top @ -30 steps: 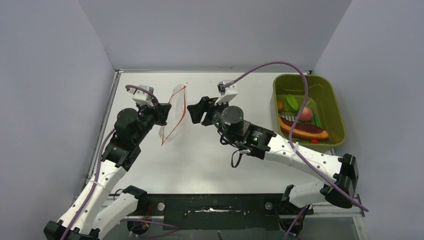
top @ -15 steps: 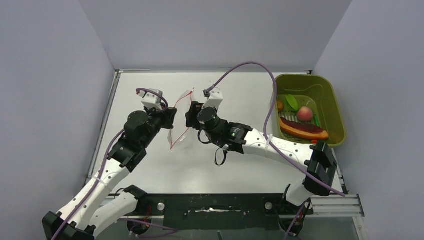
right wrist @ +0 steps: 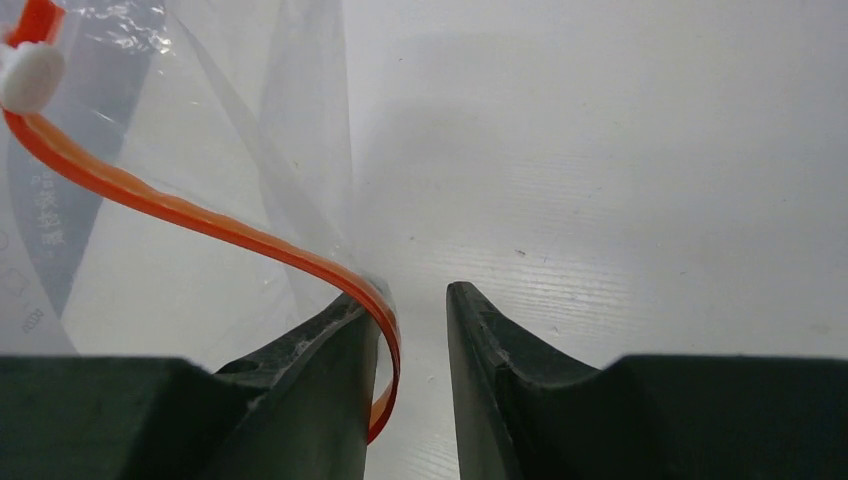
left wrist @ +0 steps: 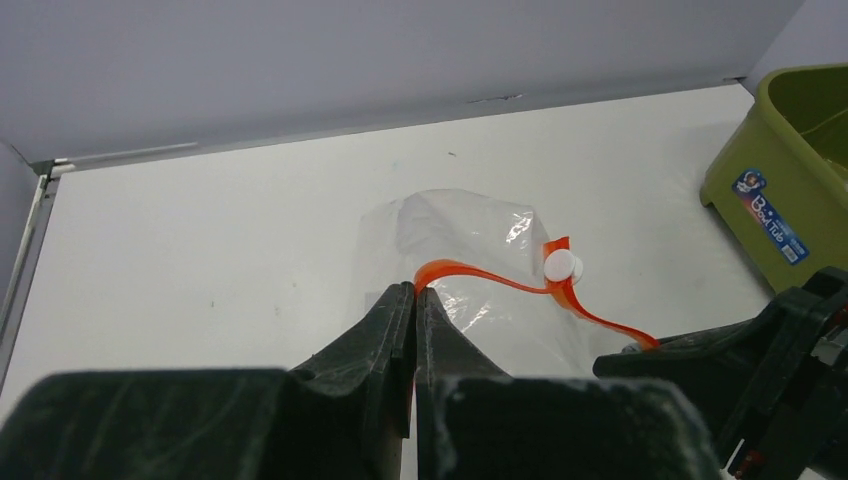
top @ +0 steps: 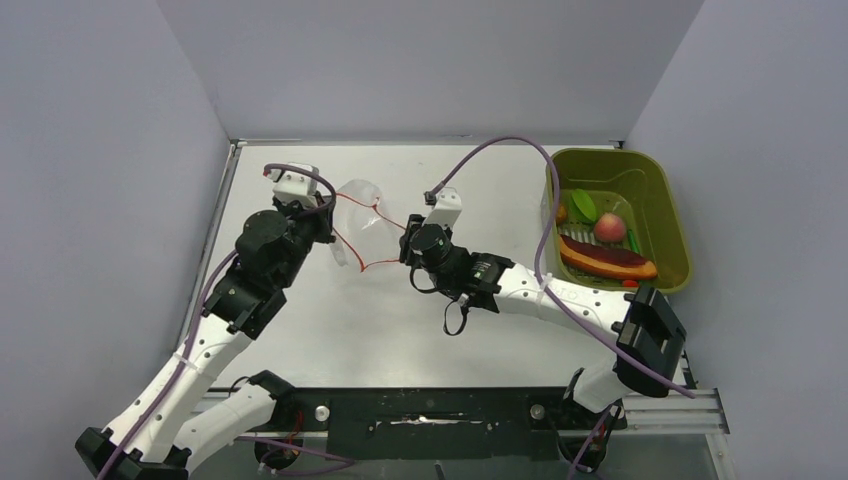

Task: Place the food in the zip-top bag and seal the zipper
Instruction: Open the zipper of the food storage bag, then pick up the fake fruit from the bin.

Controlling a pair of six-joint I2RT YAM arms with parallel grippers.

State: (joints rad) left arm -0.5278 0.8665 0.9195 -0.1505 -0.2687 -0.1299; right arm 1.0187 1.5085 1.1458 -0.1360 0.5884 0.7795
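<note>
Your left end effector (left wrist: 415, 300) pinches the zipper (left wrist: 480, 275), pressed together, and your right end effector (right wrist: 408, 297), jaws slightly spread with the strip against one finger, has moved in beside it, so the zip-top bag (top: 358, 195) now bows open at its mouth, ready for the food (top: 607, 258) lying well apart in the green tub (top: 670, 215).

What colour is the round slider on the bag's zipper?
The slider is white; left wrist view.
</note>
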